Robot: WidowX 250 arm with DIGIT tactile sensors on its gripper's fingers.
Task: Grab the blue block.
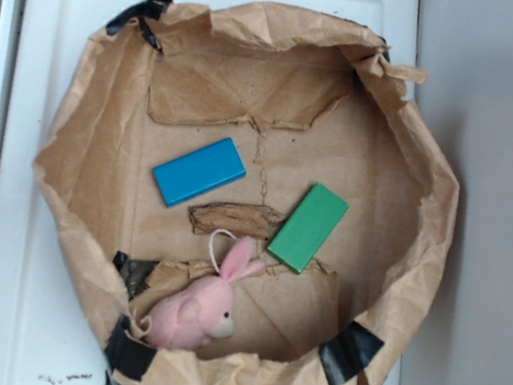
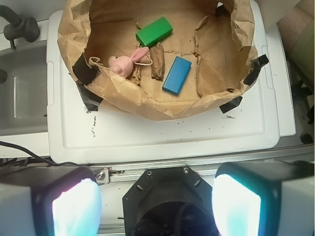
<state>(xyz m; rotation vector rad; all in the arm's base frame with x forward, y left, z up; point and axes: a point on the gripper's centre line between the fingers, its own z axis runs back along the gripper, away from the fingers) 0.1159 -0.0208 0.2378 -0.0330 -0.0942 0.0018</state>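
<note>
The blue block (image 1: 198, 172) lies flat on the brown paper floor of a crumpled paper basin (image 1: 121, 64), left of centre. In the wrist view the blue block (image 2: 177, 74) sits far ahead, beyond the basin's near wall. My gripper (image 2: 156, 206) is open, its two pale fingers wide apart at the bottom of the wrist view, nothing between them. It hovers over the black robot base, well short of the basin. The gripper does not show in the exterior view.
A green block (image 1: 308, 227) lies right of the blue one, with a torn paper scrap (image 1: 233, 218) between them. A pink plush bunny (image 1: 199, 310) rests at the basin's near wall. The basin sits on a white lid (image 1: 61, 5). A sink (image 2: 22, 93) lies left.
</note>
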